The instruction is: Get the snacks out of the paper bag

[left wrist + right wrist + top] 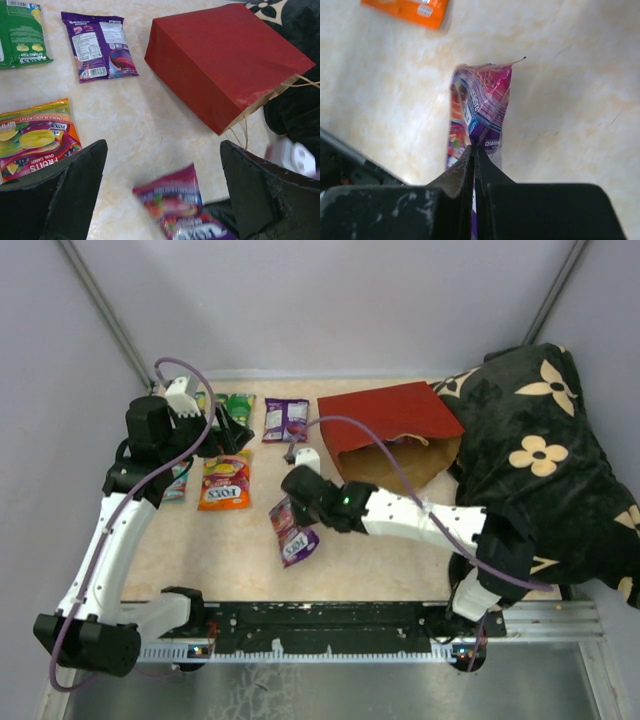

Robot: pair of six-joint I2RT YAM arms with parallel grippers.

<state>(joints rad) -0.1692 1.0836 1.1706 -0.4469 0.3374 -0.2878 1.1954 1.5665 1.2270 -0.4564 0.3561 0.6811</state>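
Observation:
The paper bag (395, 433), red outside, lies on its side at the back of the table, its mouth toward the front; in the left wrist view the paper bag (225, 60) shows its string handles. My right gripper (292, 510) is shut on a purple snack packet (295, 538), which hangs from the pinched fingertips (470, 157) just above the table. The same packet (482, 100) is in the middle of the right wrist view. My left gripper (228, 430) stands open over the back left, nothing between its fingers (85, 170). Green (20, 32), purple (99, 46) and orange (35, 135) packets lie flat there.
A black pillow with cream flowers (545, 460) covers the right side, beside the bag. The orange packet (224, 482) lies in front of the left gripper, the green one (238, 405) and the purple one (285, 418) along the back edge. Grey walls enclose the table.

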